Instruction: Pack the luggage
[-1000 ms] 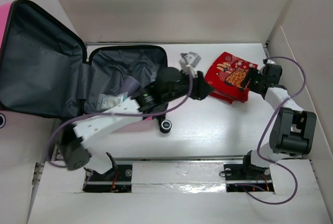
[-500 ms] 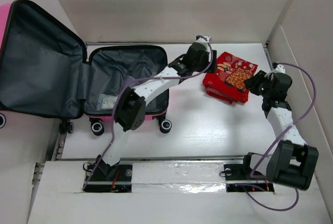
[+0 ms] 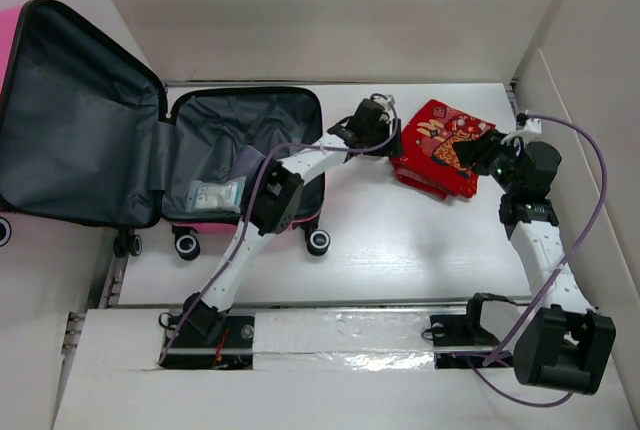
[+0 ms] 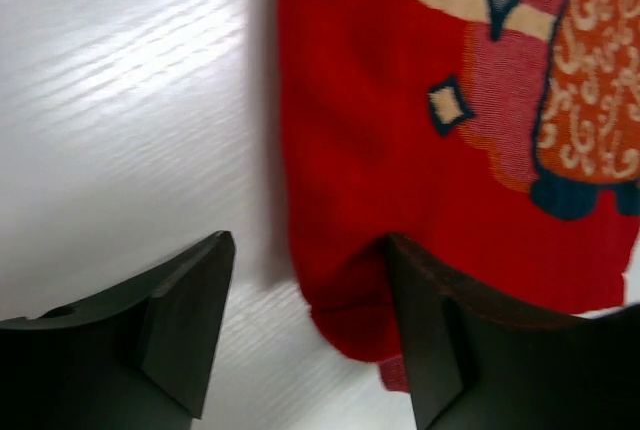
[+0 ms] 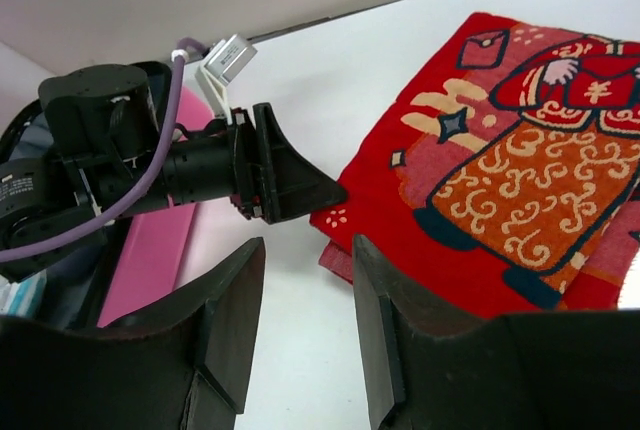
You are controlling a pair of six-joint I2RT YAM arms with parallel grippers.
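White surface: pink hard-shell luggage is lying open, awaiting red patterned folded cloth beside it; left tool, right tool both spread.

Bright, even overhead light; soft shadows; sheen on table; wrist-view jaws blurred.

A folded red cloth printed with an orange-robed cartoon figure lies on the white bench, toward its far right. A small clear packet sits well to its left. Pale walls stand along the far and right sides.
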